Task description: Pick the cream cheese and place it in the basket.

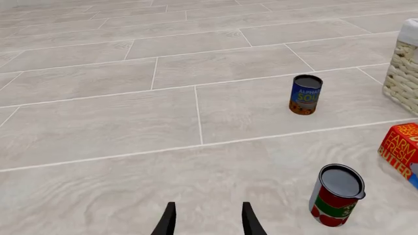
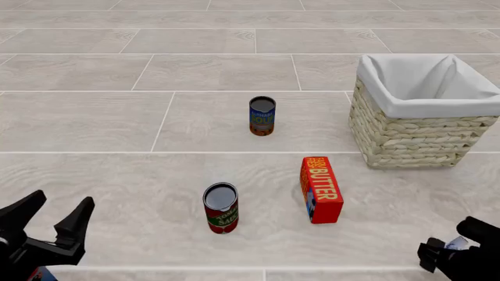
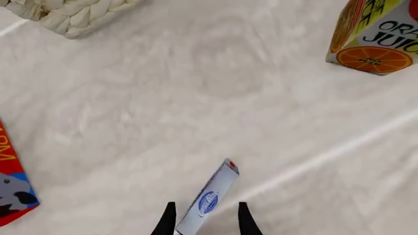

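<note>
The cream cheese (image 3: 210, 198) is a thin silvery-white box with a blue mark. In the right wrist view it stands on edge on the floor between my right gripper's (image 3: 203, 209) fingers. The fingers are spread, with a gap on each side of the box. In the front view the right gripper (image 2: 444, 253) is at the bottom right, with only a white sliver of the cream cheese (image 2: 458, 241) showing. The basket (image 2: 406, 140) stands at the far right, beyond the right gripper. My left gripper (image 2: 60, 204) is open and empty at the bottom left.
A red-orange butter box (image 2: 322, 187) lies near the middle, left of the right gripper. A tomato sauce can (image 2: 221, 208) stands left of it and an alphabet soup can (image 2: 263, 115) farther back. An orange juice carton (image 3: 379, 34) stands near the right gripper.
</note>
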Action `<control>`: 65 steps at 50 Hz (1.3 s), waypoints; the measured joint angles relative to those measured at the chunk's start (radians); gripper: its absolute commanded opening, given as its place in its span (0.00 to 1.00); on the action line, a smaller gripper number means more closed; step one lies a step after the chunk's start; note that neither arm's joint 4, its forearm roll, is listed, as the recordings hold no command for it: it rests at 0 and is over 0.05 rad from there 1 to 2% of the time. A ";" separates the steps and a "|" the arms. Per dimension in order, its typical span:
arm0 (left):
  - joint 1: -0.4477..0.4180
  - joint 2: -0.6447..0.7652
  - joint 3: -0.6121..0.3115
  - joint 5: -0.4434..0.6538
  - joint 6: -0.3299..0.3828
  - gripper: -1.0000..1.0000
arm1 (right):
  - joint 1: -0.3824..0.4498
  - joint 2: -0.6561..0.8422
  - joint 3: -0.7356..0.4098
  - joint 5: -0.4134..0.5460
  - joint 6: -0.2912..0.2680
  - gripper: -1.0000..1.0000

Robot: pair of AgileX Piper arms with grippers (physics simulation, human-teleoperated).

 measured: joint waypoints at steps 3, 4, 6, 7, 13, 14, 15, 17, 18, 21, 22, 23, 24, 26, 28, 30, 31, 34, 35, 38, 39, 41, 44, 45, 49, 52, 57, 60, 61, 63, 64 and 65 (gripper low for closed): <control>0.000 0.003 0.000 -0.002 0.000 1.00 | -0.002 0.004 0.003 -0.010 -0.021 1.00; 0.000 0.004 -0.001 -0.003 0.000 1.00 | -0.003 0.005 0.004 -0.012 -0.029 0.00; 0.000 0.006 -0.001 -0.004 0.000 1.00 | 0.001 0.003 0.005 -0.013 -0.027 0.00; 0.000 0.007 -0.001 -0.004 0.000 1.00 | 0.004 0.001 0.005 -0.011 -0.026 0.00; -0.001 0.009 -0.001 -0.006 0.001 1.00 | 0.004 0.001 0.010 -0.018 -0.059 0.00; -0.001 0.009 -0.001 -0.007 0.001 1.00 | 0.005 0.002 0.011 -0.022 -0.062 0.00; -0.001 0.010 -0.001 -0.007 0.001 1.00 | 0.005 -0.001 0.012 -0.021 -0.063 0.00; 0.000 0.011 -0.001 -0.008 0.001 1.00 | 0.000 -0.003 0.014 -0.021 -0.042 0.00; 0.000 0.012 -0.001 -0.009 0.001 1.00 | -0.002 -0.005 0.015 -0.020 -0.034 0.00; 0.000 0.014 -0.002 -0.011 0.001 1.00 | -0.003 -0.028 0.008 0.001 -0.012 0.00; -0.001 0.014 -0.002 -0.011 0.001 1.00 | -0.003 -0.039 0.004 0.011 -0.006 0.00; -0.001 0.015 -0.002 -0.012 0.001 1.00 | -0.003 -0.051 -0.001 0.022 -0.001 0.00; -0.001 0.015 -0.002 -0.012 0.001 1.00 | -0.003 -0.063 -0.005 0.033 0.002 0.00; -0.001 0.015 -0.002 -0.013 0.001 1.00 | -0.003 -0.091 -0.017 0.059 0.004 0.00; -0.001 0.015 -0.001 -0.013 0.001 1.00 | -0.003 -0.120 -0.030 0.087 0.002 0.00; -0.001 0.014 -0.001 -0.013 0.002 1.00 | -0.003 -0.148 -0.043 0.113 -0.002 0.00; 0.000 0.014 -0.001 -0.013 0.002 1.00 | -0.002 -0.163 -0.050 0.128 -0.005 0.00; 0.000 0.013 -0.001 -0.013 0.001 1.00 | 0.001 -0.210 -0.074 0.175 -0.020 0.00; 0.000 0.012 -0.001 -0.012 0.001 1.00 | 0.001 -0.226 -0.082 0.191 -0.026 0.00; 0.000 0.011 -0.001 -0.012 0.001 1.00 | 0.004 -0.272 -0.108 0.237 -0.044 0.00; 0.000 0.011 -0.001 -0.011 0.001 1.00 | 0.005 -0.288 -0.116 0.252 -0.050 0.00; 0.000 0.010 -0.001 -0.012 0.001 1.00 | 0.007 -0.316 -0.131 0.279 -0.063 0.00; 0.000 0.010 -0.001 -0.012 0.001 1.00 | 0.010 -0.353 -0.151 0.317 -0.074 0.00; 0.000 0.010 -0.001 -0.012 0.001 1.00 | 0.012 -0.364 -0.158 0.329 -0.075 0.00; 0.000 0.008 -0.001 -0.011 0.001 1.00 | 0.021 -0.411 -0.187 0.381 -0.078 0.00; 0.001 0.007 -0.001 -0.011 0.001 1.00 | 0.029 -0.446 -0.214 0.424 -0.074 0.00; 0.001 0.005 0.000 -0.010 0.001 1.00 | 0.041 -0.498 -0.263 0.495 -0.064 0.00; 0.000 0.004 0.000 -0.009 0.001 1.00 | 0.048 -0.526 -0.298 0.537 -0.063 0.00; 0.000 0.003 0.000 -0.009 0.001 1.00 | 0.050 -0.534 -0.310 0.551 -0.064 0.00; -0.001 0.003 0.000 -0.008 0.001 1.00 | 0.054 -0.549 -0.332 0.576 -0.066 0.00; -0.001 0.003 0.000 -0.008 0.001 1.00 | 0.056 -0.556 -0.342 0.587 -0.066 0.00; -0.001 0.002 0.000 -0.008 0.001 1.00 | 0.058 -0.563 -0.351 0.598 -0.067 0.00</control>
